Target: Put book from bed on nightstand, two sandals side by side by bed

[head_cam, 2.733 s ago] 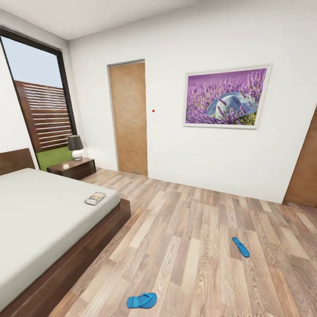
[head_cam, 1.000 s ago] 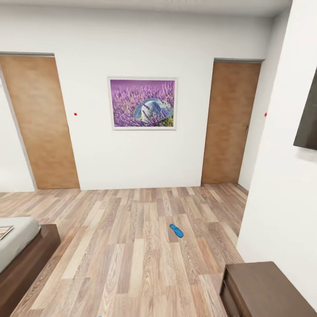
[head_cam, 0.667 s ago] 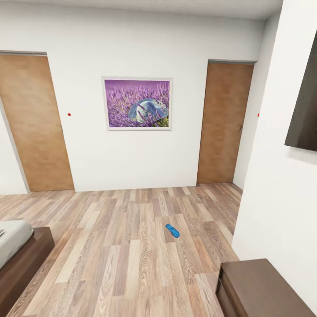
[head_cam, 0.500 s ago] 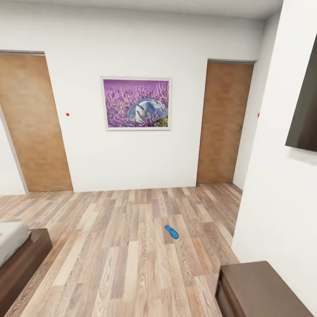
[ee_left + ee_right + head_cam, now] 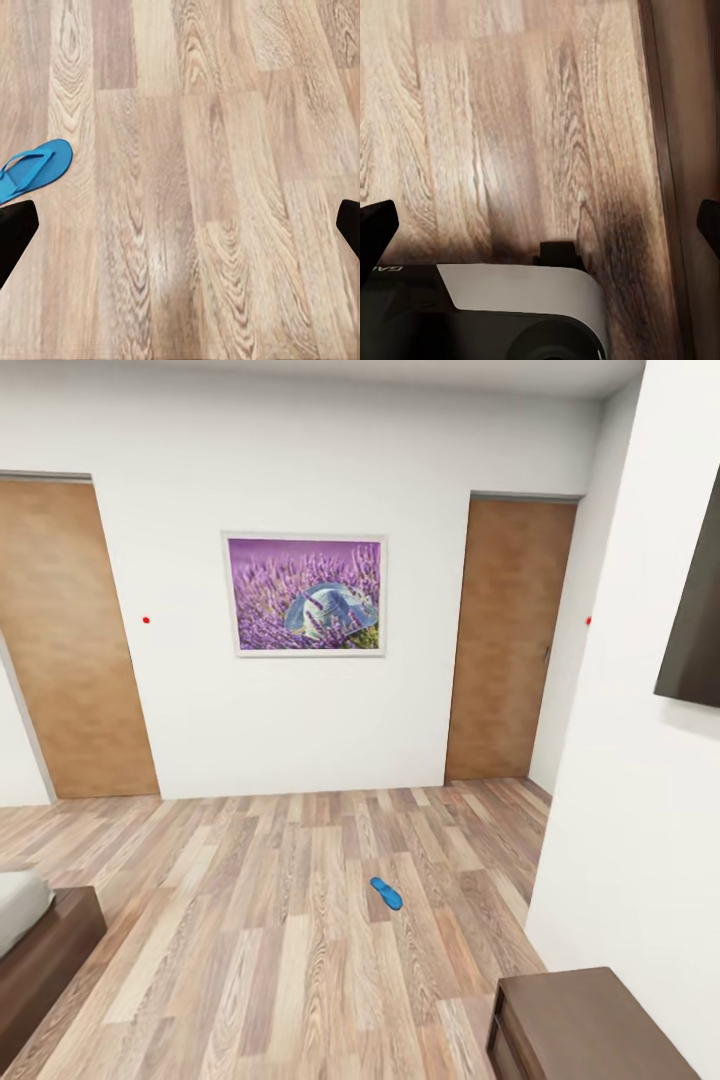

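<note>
Gaping wide over bare floor (image 5: 195, 187), the left pincer (image 5: 180, 225) and right pincer (image 5: 540, 217) hold nothing.

This is a bedroom in a home: white walls, a wood-plank floor (image 5: 300, 920), and a framed lavender picture (image 5: 304, 595) hung between two plain wooden doors (image 5: 70, 640). Below and to the left of the picture, the corner of a low bed (image 5: 35, 935) with a dark wood frame juts in. A blue sandal (image 5: 386, 893) lies on the planks beneath the picture.
</note>
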{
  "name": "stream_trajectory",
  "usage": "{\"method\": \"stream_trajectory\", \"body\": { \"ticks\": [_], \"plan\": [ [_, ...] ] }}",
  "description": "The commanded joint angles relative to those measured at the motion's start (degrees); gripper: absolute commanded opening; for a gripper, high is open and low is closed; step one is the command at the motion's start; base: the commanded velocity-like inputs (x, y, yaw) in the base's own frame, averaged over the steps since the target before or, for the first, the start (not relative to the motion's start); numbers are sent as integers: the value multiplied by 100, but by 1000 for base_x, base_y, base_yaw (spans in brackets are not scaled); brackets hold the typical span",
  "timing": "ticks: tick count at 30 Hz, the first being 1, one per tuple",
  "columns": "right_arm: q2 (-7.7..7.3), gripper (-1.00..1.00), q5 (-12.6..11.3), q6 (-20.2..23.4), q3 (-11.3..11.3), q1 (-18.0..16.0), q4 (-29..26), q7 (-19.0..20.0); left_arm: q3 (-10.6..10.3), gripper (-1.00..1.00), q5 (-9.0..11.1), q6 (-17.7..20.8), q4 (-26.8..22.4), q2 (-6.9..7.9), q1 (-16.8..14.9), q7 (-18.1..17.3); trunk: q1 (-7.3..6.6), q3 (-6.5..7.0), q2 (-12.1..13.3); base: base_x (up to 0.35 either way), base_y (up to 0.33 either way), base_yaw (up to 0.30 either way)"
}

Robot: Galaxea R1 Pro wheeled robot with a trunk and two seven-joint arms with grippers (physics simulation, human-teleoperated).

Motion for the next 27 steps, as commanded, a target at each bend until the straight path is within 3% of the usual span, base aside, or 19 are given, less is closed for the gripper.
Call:
{"method": "stream_trajectory", "body": {
  "ticks": [1,27],
  "plan": [
    [1,100,2,-20,-13,-3,4,3,1,100,3,-12,-4,0,-1,1,2,-6,-3,242,-46,0],
    [1,100,3,-20,-13,-3,4,3,1,100,5,-12,-3,1,-1,1,2,-6,-3,307,-5,0]
  ]
}}
